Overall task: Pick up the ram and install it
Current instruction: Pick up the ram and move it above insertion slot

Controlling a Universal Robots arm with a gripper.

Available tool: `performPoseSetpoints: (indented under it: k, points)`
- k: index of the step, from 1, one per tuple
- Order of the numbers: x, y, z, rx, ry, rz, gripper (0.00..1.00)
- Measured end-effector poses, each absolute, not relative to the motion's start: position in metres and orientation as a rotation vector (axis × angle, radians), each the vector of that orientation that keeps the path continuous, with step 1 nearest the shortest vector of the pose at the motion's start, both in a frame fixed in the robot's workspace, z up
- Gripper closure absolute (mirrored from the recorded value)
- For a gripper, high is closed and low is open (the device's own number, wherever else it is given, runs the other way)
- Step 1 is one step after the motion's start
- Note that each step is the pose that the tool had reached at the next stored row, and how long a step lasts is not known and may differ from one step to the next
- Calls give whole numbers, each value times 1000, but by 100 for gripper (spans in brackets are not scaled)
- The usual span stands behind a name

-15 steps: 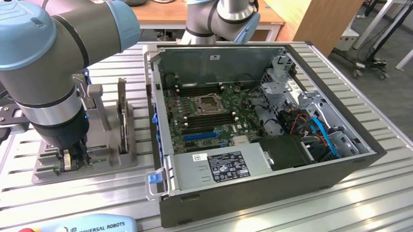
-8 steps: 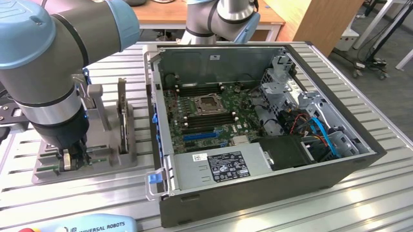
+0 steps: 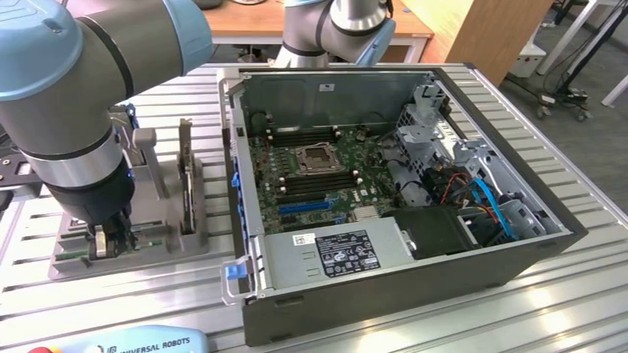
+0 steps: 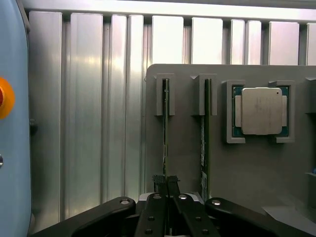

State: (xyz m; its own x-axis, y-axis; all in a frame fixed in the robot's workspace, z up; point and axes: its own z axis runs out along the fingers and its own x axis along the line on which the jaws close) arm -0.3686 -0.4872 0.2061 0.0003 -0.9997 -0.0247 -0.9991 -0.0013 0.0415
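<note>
gripper (image 4: 166, 183) clamped on ram (image 4: 165, 133) edge, upright in holder (image 4: 247, 168); 2nd stick (image 4: 206, 138) just beside

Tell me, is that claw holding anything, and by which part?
The gripper is shut on the ram, pinching its thin edge around the middle, with the stick standing in the gray holder.

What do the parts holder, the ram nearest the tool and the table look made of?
The parts holder is matte grey without glare, probably plastic. The ram shows a thin greenish edge, apparently circuit board. The table is ribbed bright metal with sheen, likely aluminium.
</note>
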Motion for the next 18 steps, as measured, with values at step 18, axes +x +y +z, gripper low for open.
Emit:
performPoseSetpoints:
  k: [18]
  points:
    - [-369, -487, 225, 2216, -2209, -73, 89]
